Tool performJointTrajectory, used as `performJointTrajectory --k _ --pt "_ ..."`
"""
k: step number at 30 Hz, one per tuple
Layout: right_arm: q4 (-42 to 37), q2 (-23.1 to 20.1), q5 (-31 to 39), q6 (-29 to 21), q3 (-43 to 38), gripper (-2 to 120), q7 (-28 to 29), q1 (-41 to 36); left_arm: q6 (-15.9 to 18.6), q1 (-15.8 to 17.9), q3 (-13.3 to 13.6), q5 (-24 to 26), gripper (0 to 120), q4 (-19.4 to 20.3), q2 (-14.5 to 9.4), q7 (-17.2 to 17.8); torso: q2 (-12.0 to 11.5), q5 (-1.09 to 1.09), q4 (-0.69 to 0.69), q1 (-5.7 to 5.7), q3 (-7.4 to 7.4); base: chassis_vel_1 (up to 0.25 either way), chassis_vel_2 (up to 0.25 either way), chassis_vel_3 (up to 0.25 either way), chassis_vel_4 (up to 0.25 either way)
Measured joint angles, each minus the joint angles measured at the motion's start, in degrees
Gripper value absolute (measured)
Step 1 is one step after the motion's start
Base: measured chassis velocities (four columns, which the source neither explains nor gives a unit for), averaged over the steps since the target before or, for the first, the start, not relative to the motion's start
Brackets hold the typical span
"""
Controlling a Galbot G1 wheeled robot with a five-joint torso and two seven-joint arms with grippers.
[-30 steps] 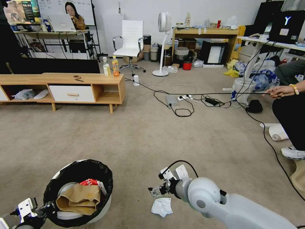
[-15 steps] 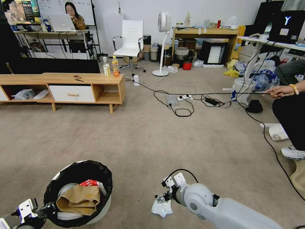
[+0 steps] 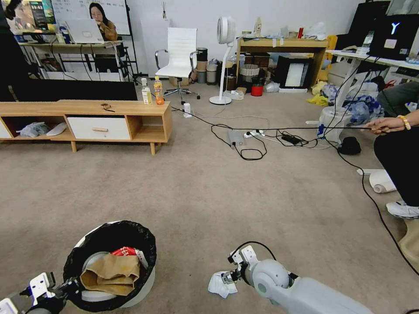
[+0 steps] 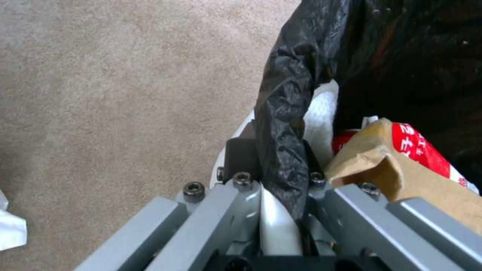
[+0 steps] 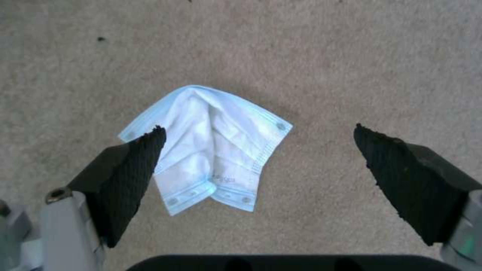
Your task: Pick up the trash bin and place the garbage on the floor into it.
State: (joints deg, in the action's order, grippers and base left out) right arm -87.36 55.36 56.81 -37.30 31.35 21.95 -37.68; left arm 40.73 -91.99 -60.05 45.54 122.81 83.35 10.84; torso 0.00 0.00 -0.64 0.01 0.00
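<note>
On the floor, nothing blocks the white face mask, which lies between the wide-open fingers of the right gripper. Beside it, the left gripper pinches the trash bin rim, a brown paper bag inside.

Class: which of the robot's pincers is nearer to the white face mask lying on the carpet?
Right. The right pincer is open just above the face mask; the left pincer is off to its side, clamped on the bin rim.

Right tool spread wide over crumpled face mask on carpet.
</note>
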Motion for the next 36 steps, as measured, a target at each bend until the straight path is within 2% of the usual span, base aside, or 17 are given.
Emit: performJointTrajectory --k 9,36 --pt "3.97 2.21 -1.67 1.48 0.86 93 -1.53 0.09 0.00 0.25 0.09 0.00 3 -0.40 0.06 0.01 0.00 -0.01 0.00 0.00 0.00 0.000 0.000 0.000 0.000" --pt "8.91 6.44 -3.23 3.96 3.47 89 -3.53 0.78 -0.05 0.90 0.81 0.01 3 -1.05 0.17 0.04 0.00 -0.01 0.00 0.00 0.00 0.000 0.000 0.000 0.000"
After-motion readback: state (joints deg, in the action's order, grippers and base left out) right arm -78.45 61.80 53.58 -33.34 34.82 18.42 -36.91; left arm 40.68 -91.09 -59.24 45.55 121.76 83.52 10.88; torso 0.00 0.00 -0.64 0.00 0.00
